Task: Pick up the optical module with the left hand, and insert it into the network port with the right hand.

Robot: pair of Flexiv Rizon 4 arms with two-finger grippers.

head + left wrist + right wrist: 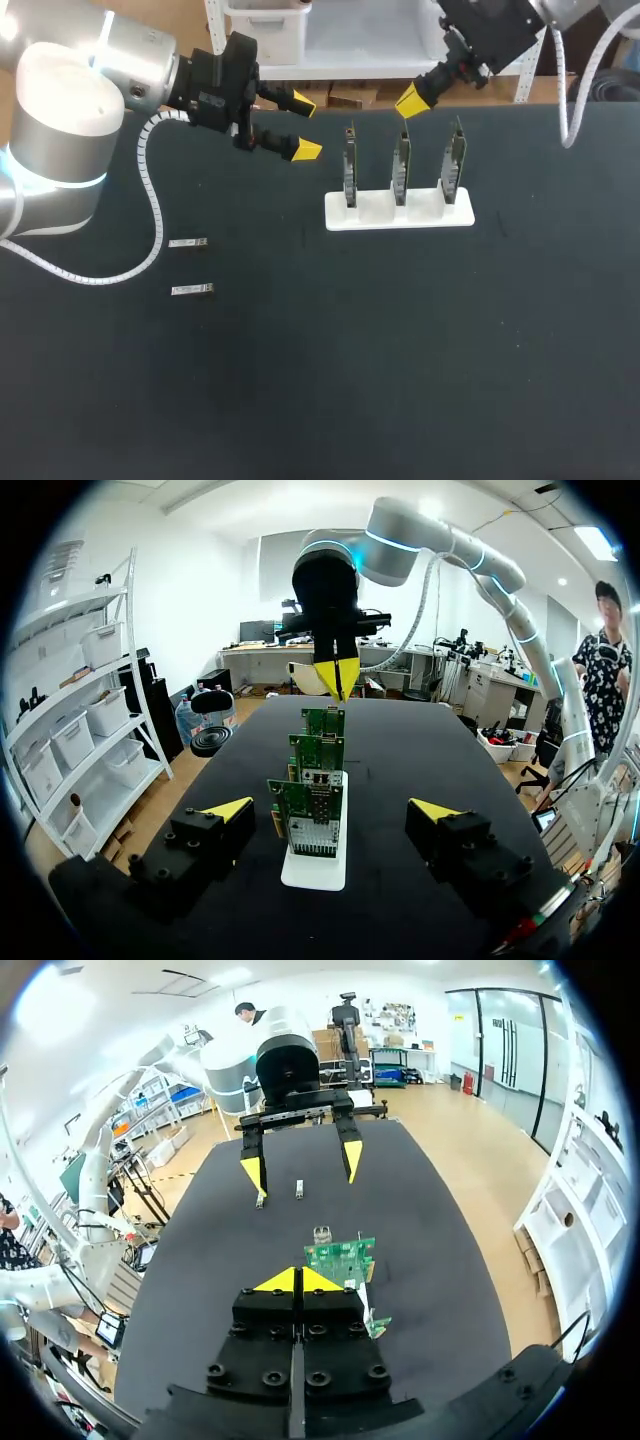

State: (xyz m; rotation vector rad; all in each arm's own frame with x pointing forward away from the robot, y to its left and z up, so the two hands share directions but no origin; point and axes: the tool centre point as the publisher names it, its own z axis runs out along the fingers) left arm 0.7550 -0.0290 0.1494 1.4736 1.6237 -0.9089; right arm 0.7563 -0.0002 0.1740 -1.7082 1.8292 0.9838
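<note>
The left claw (332, 810) is seen closest, its two yellow-tipped fingers spread wide with nothing held between them. Straight ahead of it, framed by the released fingers but not touched, three green boards (310, 815) are stood upright in a row in a white stand (315, 872). Past the stand, the right claw (337, 675) is hung with its tips pinched together, and nothing is seen in them.

The modules are not ahead of the left claw. In the head view they are found behind its fingertips, back toward its arm and down on the black table (400, 350). The nearer module (188, 243) and the farther module (192, 290) are laid flat, side by side, apart from each other and well apart from the stand. Each long axis is set roughly in line with the way the fingers are pointed. It is judged that the narrow width would be offered across the finger gap once the claw is tipped downward and drawn back. The left claw is much the nearer of the two.

Each module is seen as a slim, pale metallic bar. Finer detail cannot be made out, and the ports on the boards cannot be told apart.
</note>
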